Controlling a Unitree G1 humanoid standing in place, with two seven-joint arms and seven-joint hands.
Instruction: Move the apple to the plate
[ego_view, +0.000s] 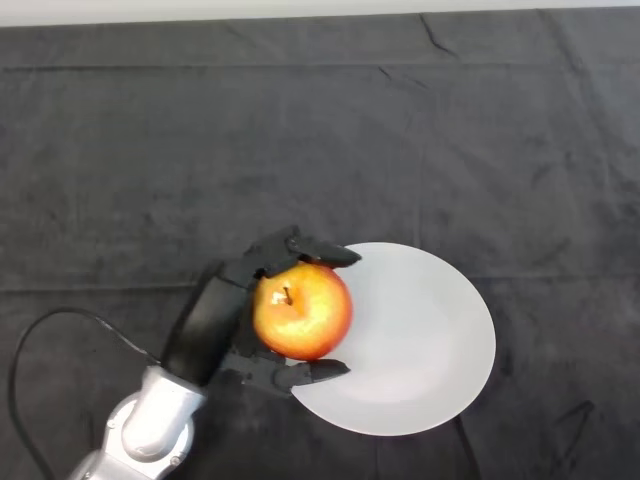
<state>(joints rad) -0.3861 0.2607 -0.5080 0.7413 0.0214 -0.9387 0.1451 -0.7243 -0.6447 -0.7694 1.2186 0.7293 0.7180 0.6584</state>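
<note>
Scene: From my remote station, I see a table draped in dark cloth (320, 130), viewed from above by the head camera, with creases running across the fabric.

Arm: The silver-grey left arm (150, 425) enters from the lower left corner and angles up toward the middle of the table.

Hand: The black hand (215, 315) is curled round the apple, fingers (320, 250) wrapped over the far side and the thumb (305, 373) hooked under the near side. I read it as closed on the fruit, pinching it between the two.

Apple: The apple (302, 310) is red and yellow, stem end facing up toward the camera, and sits in the hand's grasp at the left edge of the plate. Its right part overlaps the plate's rim; its left part lies over the cloth and the palm.

Plate: The white round plate (420, 340) rests on the cloth in the lower middle of the view, just right of the hand. The fingertips and the thumb tip both reach over its left rim.

Contact: I cannot tell from this angle whether the apple touches the plate or is held just above it.
</note>
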